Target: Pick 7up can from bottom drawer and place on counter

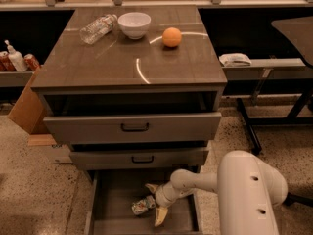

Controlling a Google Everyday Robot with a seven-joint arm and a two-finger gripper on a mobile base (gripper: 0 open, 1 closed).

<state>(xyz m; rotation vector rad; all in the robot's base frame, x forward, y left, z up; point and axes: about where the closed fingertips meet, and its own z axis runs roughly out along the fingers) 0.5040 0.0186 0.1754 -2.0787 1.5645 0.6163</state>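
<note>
The counter [98, 67] carries a bowl [134, 24], an orange [171, 37] and a plastic bottle [98, 28]. Below it, the bottom drawer [115, 207] stands pulled out. The gripper [154, 203] is down inside the drawer with its fingers spread wide, gripping nothing. The can [142, 206] lies on the drawer floor, just between them.

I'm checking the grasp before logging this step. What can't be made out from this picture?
Camera view only.
Whether the hand, open in the bottom drawer beside the 7up can, touches it: too small and dark.
Bottom drawer's front: cut off by the lower edge.
Upper drawers, their insides: hidden under the counter, in shadow.
Can's label: too small to read.
</note>
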